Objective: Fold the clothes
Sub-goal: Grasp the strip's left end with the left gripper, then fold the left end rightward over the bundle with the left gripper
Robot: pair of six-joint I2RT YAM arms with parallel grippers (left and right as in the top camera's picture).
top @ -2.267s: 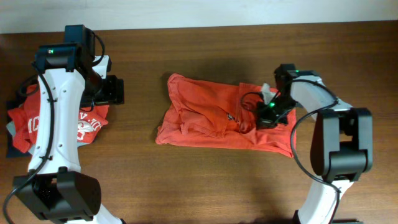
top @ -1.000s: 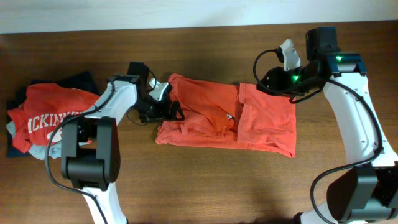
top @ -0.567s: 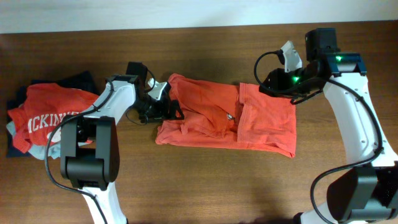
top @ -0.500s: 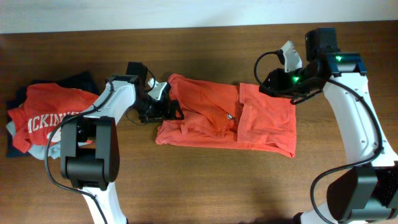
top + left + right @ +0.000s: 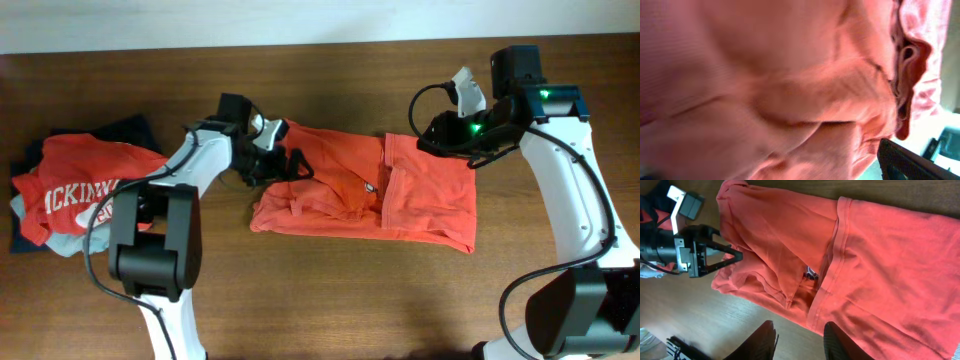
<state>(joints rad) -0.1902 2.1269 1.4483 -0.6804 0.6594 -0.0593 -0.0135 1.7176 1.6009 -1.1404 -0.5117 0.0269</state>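
Orange-red T-shirt point(image 5: 420, 195) lies rumpled mid-tabletop point(image 5: 330, 300); left hand point(image 5: 296, 166) spread at its left end, right hand point(image 5: 800, 327) spread above.

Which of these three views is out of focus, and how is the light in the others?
Left wrist view: out of focus throughout; the T-shirt fills it as soft pinkish folds. Right wrist view: the T-shirt is sharp, while the right gripper at the bottom edge is dark and blurred. Overhead view: sharp and evenly lit, with only faint shadows.
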